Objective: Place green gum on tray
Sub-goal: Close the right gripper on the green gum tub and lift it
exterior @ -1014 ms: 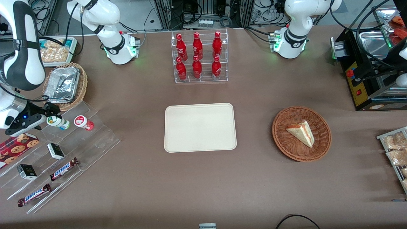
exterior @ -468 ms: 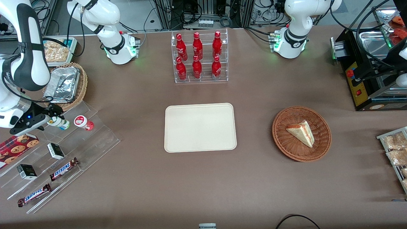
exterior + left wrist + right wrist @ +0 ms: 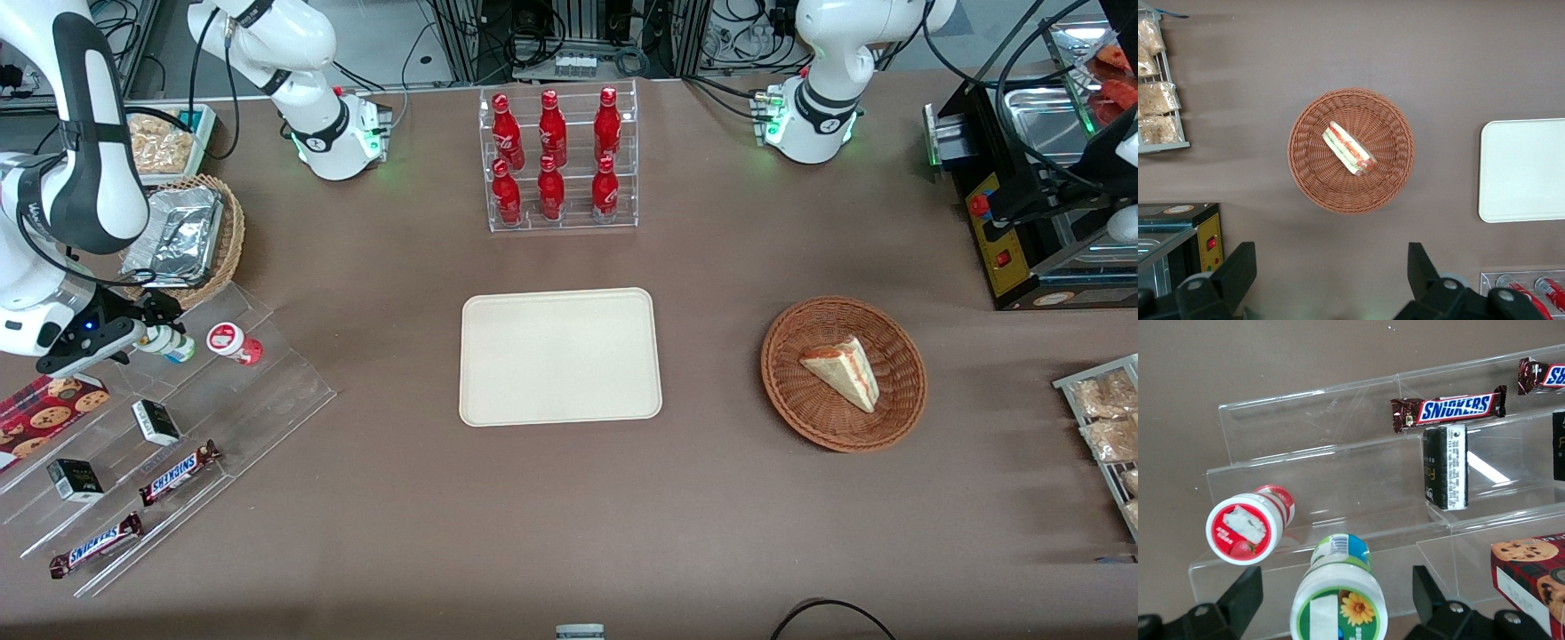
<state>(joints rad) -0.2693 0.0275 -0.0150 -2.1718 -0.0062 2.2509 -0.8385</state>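
Front view: we see the gripper [image 3: 153, 327] at the green gum [image 3: 169, 343] on the clear stepped shelf [image 3: 267, 373], beside the red-lidded bottle [image 3: 233, 342]; the tray [image 3: 560, 356] lies well apart.
Right wrist view: we see the jaws apart, either side of the green gum [image 3: 1339, 603].

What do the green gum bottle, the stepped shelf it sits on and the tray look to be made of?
Green gum: probably smooth plastic, glossy white lid with a printed label; the gripper straddles it, fingers open. Stepped shelf: clear acrylic by the look, since the table shows through and its edges glint. Tray: matte cream, likely plastic or melamine; no shine to tell which.
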